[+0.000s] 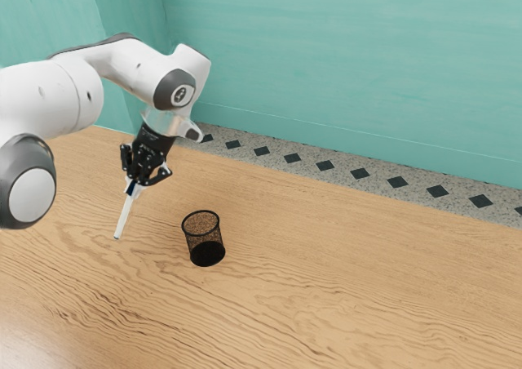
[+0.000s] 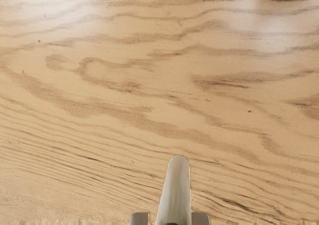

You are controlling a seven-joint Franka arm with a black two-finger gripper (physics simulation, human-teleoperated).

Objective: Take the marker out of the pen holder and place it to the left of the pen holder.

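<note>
My gripper (image 1: 136, 183) is in the exterior view's left half, shut on the marker (image 1: 124, 215). The marker is white with a dark part near the fingers and hangs down at a tilt. In the wrist view, the pale marker (image 2: 176, 192) stands between the two fingertips of the gripper (image 2: 172, 219). A black mesh pen holder (image 1: 204, 238) stands upright on the table, toward the exterior view's right from the marker and apart from it. Whether the marker's lower tip touches the table I cannot tell.
The wooden table (image 1: 326, 287) extends beneath the arm and the holder. Behind its far edge are a floor strip with dark diamonds (image 1: 360, 174) and a teal wall (image 1: 342, 59).
</note>
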